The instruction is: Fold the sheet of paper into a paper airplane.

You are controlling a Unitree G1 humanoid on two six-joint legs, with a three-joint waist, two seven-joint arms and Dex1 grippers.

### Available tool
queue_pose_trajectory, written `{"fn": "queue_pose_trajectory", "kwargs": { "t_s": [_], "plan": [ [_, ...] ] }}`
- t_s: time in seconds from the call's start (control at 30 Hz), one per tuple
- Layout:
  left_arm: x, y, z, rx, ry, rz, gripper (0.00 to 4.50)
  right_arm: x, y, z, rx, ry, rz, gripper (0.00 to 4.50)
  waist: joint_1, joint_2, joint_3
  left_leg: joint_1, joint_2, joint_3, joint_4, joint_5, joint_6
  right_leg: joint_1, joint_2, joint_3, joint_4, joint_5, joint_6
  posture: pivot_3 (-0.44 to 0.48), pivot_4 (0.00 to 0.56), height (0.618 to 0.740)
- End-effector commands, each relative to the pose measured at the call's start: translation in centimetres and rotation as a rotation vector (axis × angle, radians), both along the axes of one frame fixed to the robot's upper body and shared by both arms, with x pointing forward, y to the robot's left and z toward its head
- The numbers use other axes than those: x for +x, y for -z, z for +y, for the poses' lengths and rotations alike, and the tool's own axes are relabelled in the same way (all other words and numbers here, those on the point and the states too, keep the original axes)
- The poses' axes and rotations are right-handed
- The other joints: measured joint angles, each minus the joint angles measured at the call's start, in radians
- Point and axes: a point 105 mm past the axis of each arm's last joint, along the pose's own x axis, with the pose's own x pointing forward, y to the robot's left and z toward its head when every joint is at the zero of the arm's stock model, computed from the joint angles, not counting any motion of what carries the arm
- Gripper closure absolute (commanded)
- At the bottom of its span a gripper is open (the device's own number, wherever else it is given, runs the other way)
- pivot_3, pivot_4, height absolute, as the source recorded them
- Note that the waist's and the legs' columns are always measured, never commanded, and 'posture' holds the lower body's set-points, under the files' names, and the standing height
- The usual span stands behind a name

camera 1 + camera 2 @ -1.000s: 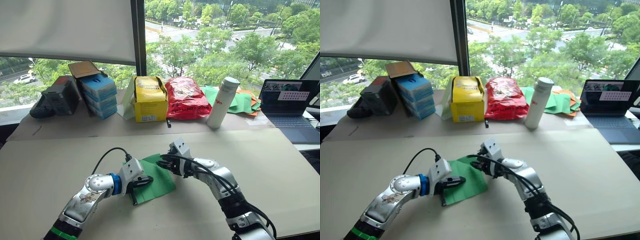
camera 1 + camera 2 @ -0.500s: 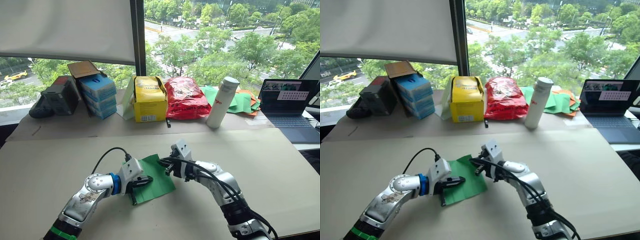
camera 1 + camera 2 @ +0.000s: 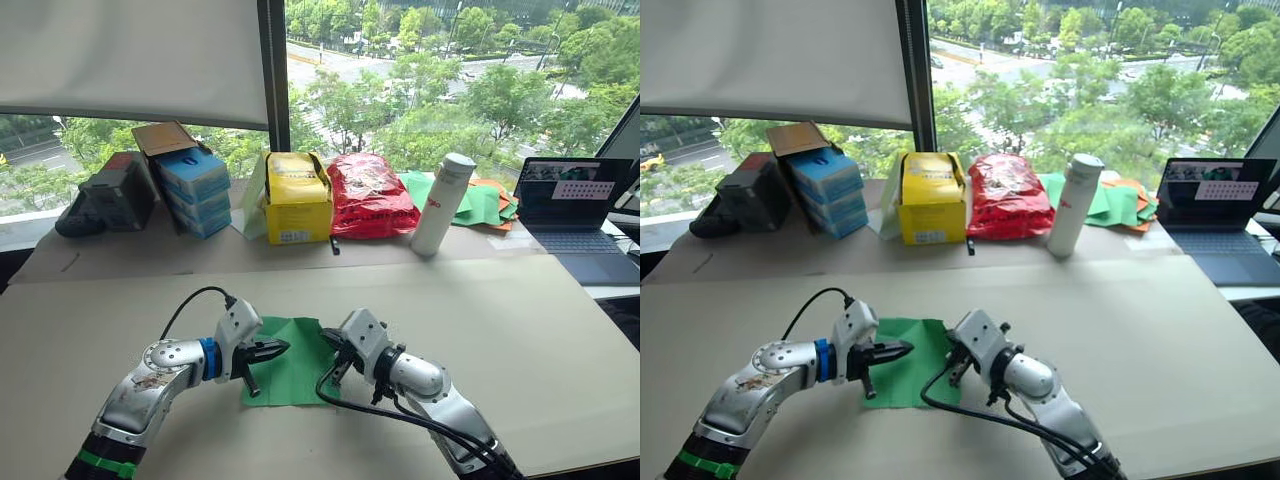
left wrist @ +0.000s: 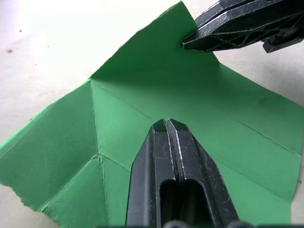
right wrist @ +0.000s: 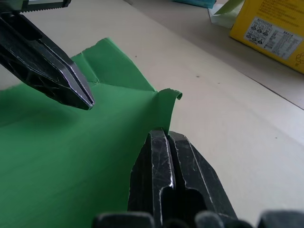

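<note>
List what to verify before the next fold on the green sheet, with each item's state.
1. Sheet of paper on the table, within reach of both arms: ok.
2. Sheet lying flat: not ok; the corner by the right gripper curls up.
3. Crease lines to fold along: ok.
4. Left gripper shut over the sheet's middle: ok.
5. Left gripper pressing the sheet down: cannot tell.
6. Right gripper, shut at the sheet's edge, actually pinching paper: cannot tell.

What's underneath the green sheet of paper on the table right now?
The sheet of paper lies on the bare tan table. Whatever sits beneath it is covered; one corner curls up.
</note>
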Motion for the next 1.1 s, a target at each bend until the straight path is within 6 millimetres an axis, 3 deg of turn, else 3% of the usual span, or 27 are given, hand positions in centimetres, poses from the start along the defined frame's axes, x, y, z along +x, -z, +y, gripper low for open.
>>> {"fn": "queue_pose_trajectory", "kwargs": {
  "t_s": [0.03,0.37,0.53,0.7,0.9,1.1],
  "plan": [
    [0.2,-0.3,0.8,0.012,-0.011,-0.015,4.50,-0.5,-1.3,0.7,-0.094,-0.055,-0.168,4.46,0.001,0.000,0.000,0.000,0.000,0.000,0.000,0.000,0.000,0.000,0.000,0.000,0.000,0.000,0.000,0.000,0.150,0.740],
    [0.1,1.0,1.2,0.050,-0.022,0.002,4.50,-0.9,0.6,1.1,-0.238,-0.123,-0.174,4.46,0.000,-0.001,0.000,0.000,0.000,0.000,0.000,0.000,-0.001,0.001,0.001,0.000,-0.001,0.000,0.000,0.000,0.150,0.740],
    [1.1,-0.1,0.9,0.047,-0.015,-0.036,4.50,-1.1,1.1,1.7,-0.278,-0.183,-0.148,4.46,0.001,-0.001,0.000,0.000,0.000,0.000,0.000,0.000,-0.001,0.001,0.001,0.000,-0.001,0.000,0.000,0.000,0.150,0.740],
    [2.8,-2.6,-1.0,0.028,0.062,-0.092,4.50,-1.0,2.5,1.9,-0.361,-0.243,-0.064,4.46,0.005,-0.002,0.001,-0.001,0.000,0.000,0.002,0.001,-0.001,0.001,0.001,-0.001,0.000,0.000,0.000,0.000,0.150,0.740],
    [4.0,-2.7,-2.3,0.054,0.099,-0.113,4.50,-0.6,2.5,2.1,-0.389,-0.248,-0.048,4.46,-0.002,-0.002,0.001,0.000,0.001,0.001,0.002,0.001,-0.001,0.001,0.003,-0.001,0.000,0.000,0.000,0.000,0.150,0.740],
    [4.4,-1.1,-2.4,0.154,0.121,-0.105,4.50,-0.6,2.7,2.1,-0.393,-0.235,-0.030,4.46,-0.002,-0.002,0.001,0.000,0.001,0.001,0.002,0.001,-0.001,0.001,0.003,0.000,0.001,0.000,0.000,0.000,0.150,0.740]
  ]
}}
